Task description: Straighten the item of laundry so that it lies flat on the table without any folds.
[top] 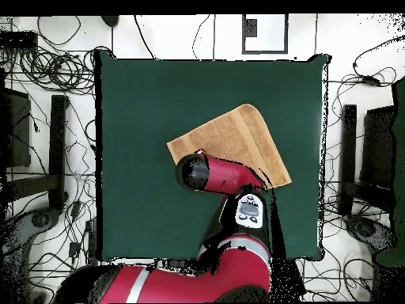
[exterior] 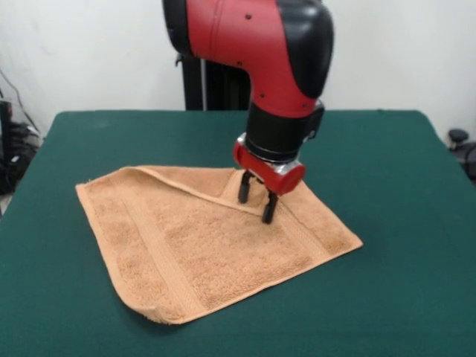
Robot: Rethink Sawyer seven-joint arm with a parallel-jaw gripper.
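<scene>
The tan-orange towel (exterior: 216, 245) lies on the green table (exterior: 387, 297), a little left of centre. Its far edge is folded over onto itself in a long narrow flap (exterior: 186, 186), and its near corner curls up slightly. My gripper (exterior: 256, 199) points straight down over the right end of that flap. Its two black fingers (exterior: 269, 210) stand apart, with their tips at the towel's surface on either side of the folded edge. In the overhead view the towel (top: 237, 131) shows, but the arm (top: 217, 172) covers the gripper and part of the towel.
Green table (top: 150, 119) surface surrounds the towel on all sides. Cables and black stands (top: 55, 127) lie on the floor off the table's edges. The robot's black pedestal (exterior: 212, 85) stands behind the table's far edge.
</scene>
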